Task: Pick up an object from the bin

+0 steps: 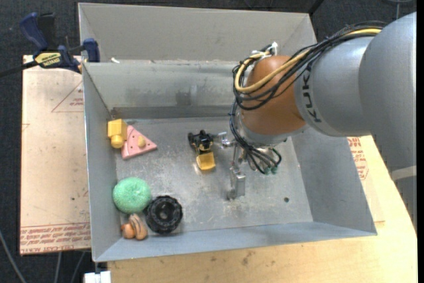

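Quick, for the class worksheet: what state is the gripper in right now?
Gripper: cannot be told whether open or closed; it is low over the bin floor, right of the small yellow-and-black toy.

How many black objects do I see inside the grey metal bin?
2. A small black toy lies near the bin's middle, above a yellow piece; a black ridged ring lies front left, beside the green ball. The arm may hide more.
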Controlling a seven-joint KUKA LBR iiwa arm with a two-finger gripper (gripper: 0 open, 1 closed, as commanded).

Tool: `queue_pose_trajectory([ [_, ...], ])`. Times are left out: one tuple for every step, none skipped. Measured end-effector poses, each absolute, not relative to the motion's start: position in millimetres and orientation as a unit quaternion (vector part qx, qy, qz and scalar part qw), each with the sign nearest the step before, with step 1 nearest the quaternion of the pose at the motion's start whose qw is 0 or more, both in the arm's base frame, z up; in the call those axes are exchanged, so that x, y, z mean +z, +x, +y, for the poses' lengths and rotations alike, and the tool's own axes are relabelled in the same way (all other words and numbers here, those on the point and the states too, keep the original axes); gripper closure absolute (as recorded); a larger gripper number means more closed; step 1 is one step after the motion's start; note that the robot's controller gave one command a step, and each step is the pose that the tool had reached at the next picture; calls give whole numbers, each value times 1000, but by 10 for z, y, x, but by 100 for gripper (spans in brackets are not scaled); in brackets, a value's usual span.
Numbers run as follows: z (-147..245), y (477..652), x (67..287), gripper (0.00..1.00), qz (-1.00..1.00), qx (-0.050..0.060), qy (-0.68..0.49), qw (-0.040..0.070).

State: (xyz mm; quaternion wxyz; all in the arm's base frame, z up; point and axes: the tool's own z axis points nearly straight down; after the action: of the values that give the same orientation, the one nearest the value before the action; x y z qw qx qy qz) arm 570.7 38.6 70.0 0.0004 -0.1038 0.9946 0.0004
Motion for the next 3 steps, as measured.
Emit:
queue_pose_trajectory([
  [732,6195,717,0,994,0,-107,1],
  [987,6555,728,100,996,1,-88,4],
  [888,6245,728,100,998,2,-65,5],
])
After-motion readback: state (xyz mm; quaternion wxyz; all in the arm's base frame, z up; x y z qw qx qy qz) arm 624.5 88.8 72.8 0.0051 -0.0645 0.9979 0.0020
